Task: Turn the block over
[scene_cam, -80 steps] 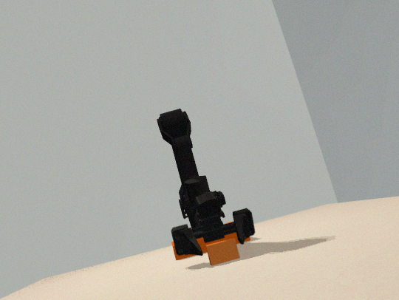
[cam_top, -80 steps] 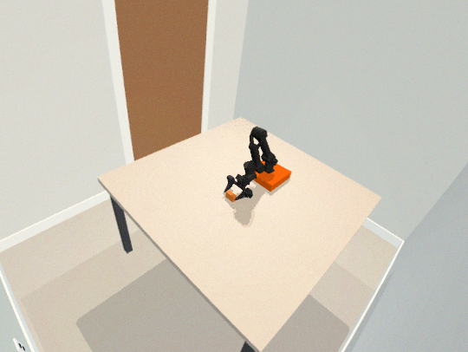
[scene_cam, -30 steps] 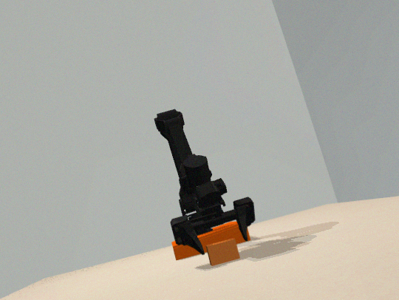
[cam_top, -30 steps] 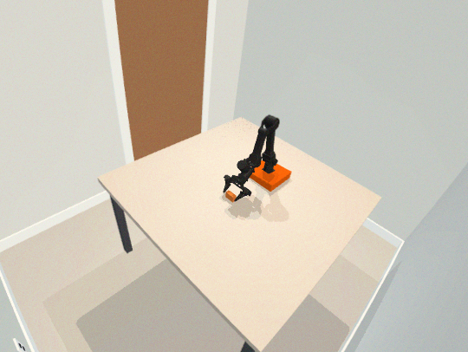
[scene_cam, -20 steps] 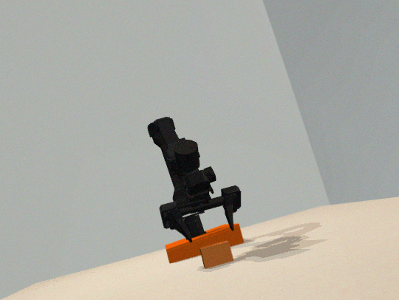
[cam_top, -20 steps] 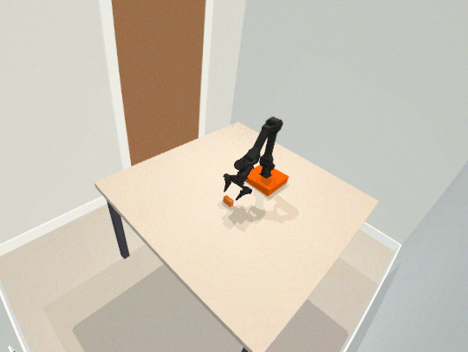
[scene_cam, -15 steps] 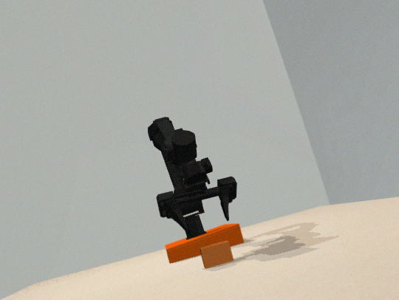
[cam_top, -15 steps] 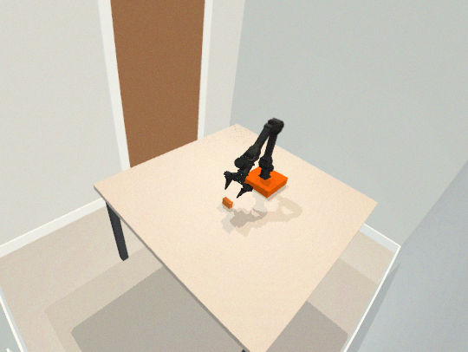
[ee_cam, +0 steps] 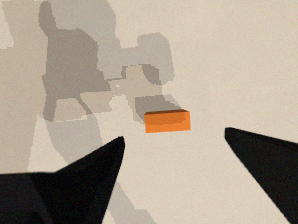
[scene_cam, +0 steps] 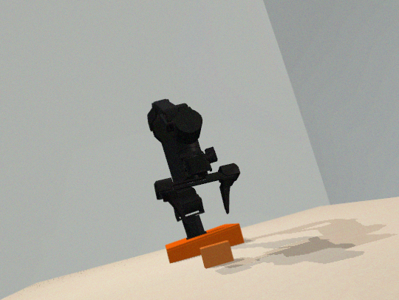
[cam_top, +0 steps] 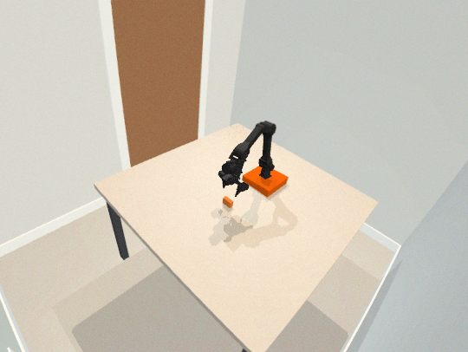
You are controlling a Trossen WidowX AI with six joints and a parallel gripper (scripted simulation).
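Block [cam_top: 228, 202] [scene_cam: 218, 254] [ee_cam: 167, 122] lay on worktop [cam_top: 282, 282] [scene_cam: 314, 281] [ee_cam: 250, 60] – hand [cam_top: 230, 191] [scene_cam: 203, 216] [ee_cam: 172, 136] hung above, wide open, empty; mark not visible, turn unconfirmed – perhaps only checking remained

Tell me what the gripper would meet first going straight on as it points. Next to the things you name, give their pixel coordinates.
Probably the table top [cam_top: 299, 243] [scene_cam: 303, 281] [ee_cam: 240, 65]; the block [cam_top: 227, 202] [scene_cam: 217, 255] [ee_cam: 168, 123] lies close to that line, and depth is unclear.
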